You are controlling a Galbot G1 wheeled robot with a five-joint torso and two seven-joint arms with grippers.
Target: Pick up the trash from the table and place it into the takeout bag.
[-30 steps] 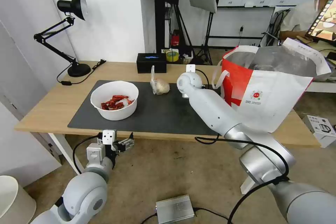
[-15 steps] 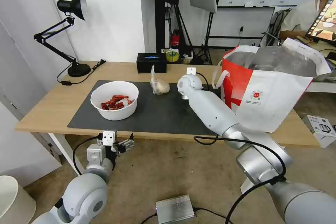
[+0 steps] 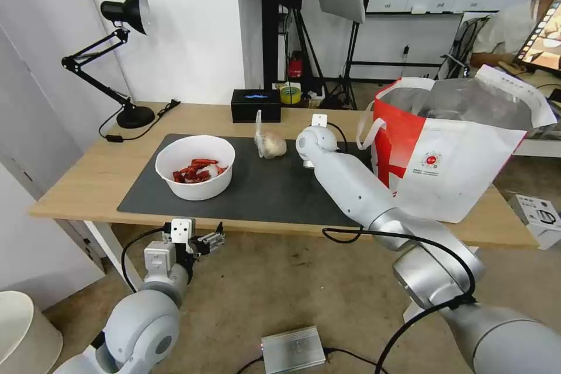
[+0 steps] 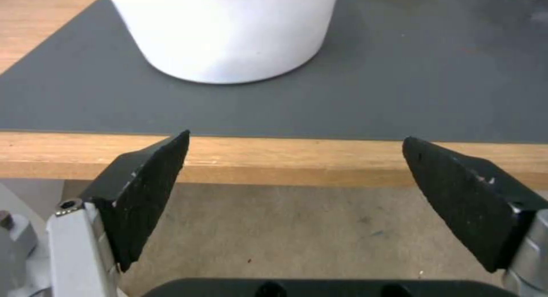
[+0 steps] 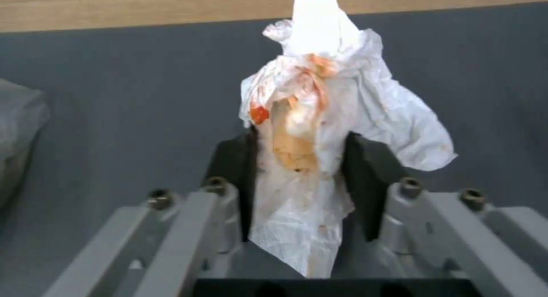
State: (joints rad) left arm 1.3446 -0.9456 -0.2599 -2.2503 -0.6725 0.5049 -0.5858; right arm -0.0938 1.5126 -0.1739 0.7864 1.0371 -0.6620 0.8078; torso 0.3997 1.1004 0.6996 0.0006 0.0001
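Note:
In the right wrist view my right gripper point(image 5: 301, 138) is closing on the crumpled white tissue point(image 5: 354, 104), stained orange, just above the dark mat point(image 5: 114, 96). In the head view that arm's wrist point(image 3: 315, 140) hangs over the mat point(image 3: 274, 187) beside the takeout bag point(image 3: 456, 169), which stands open on the table's point(image 3: 87, 181) right end. The white bowl point(image 3: 196, 166) with red scraps sits on the mat's left part. A small knotted clear bag point(image 3: 270, 143) lies at the mat's far edge. My left gripper point(image 3: 211, 241) is open below the table's front edge point(image 4: 285, 160), facing the bowl point(image 4: 228, 31).
A black tissue box point(image 3: 255, 105) and a tape roll point(image 3: 289, 93) stand at the table's back edge, and a black desk lamp point(image 3: 125, 58) at the back left. On the floor lie a grey metal box point(image 3: 292, 347) and a white carton point(image 3: 540, 213).
The whole head picture has shifted slightly to the right, so the camera moved. Both arms hold about the same places.

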